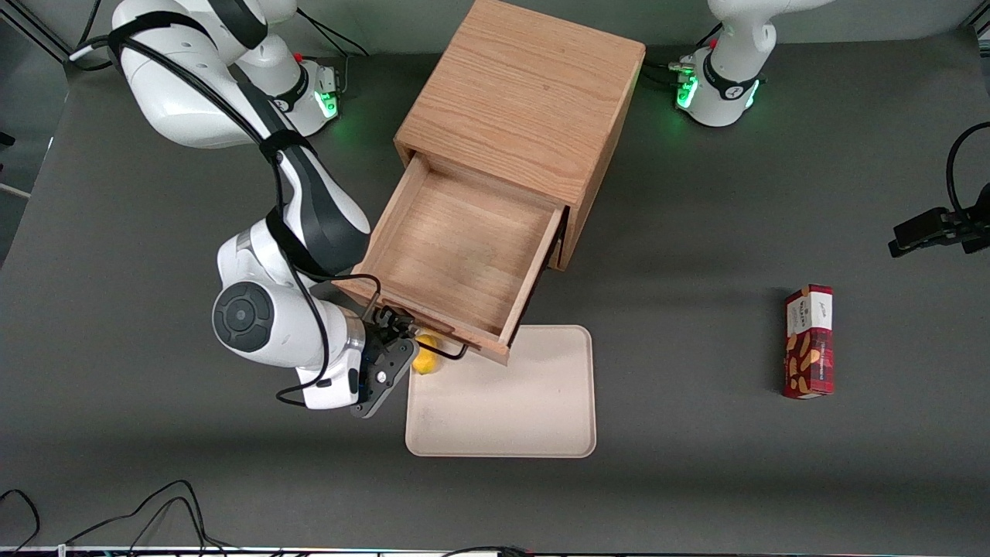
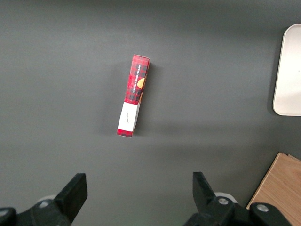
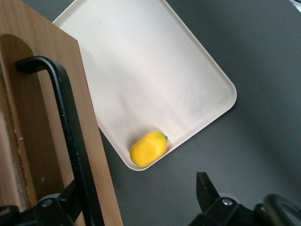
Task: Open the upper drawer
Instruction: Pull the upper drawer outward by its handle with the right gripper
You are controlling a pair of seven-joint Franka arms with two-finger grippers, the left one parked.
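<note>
The dark grey table (image 1: pixel 139 193) carries a boxy oak cabinet (image 1: pixel 526 100) standing between the two arm bases, its front turned toward the front camera. The upper drawer (image 1: pixel 456 247) is pulled well out of the cabinet, its shallow square body bare inside, and its front panel overhangs the edge of a cream tray (image 1: pixel 503 402) that lies on the table just in front of the cabinet, nearer the camera. The drawer's black wire handle (image 1: pixel 445 352) runs along that front panel. The gripper (image 1: pixel 387 325) sits at the working arm's end of the handle, at the drawer's front corner; in the right wrist view its fingers stand apart, one finger (image 3: pixel 61 207) right against the handle bar (image 3: pixel 70 127) and the other well clear of it over the table, so nothing is clamped. A red patterned box (image 1: pixel 809 341) lies flat on the table toward the parked arm's end, well apart from the cabinet and tray. A small yellow fruit (image 3: pixel 148 149) rests in a corner of the tray, just beside the gripper and partly tucked under the drawer's front edge in the front view.
</note>
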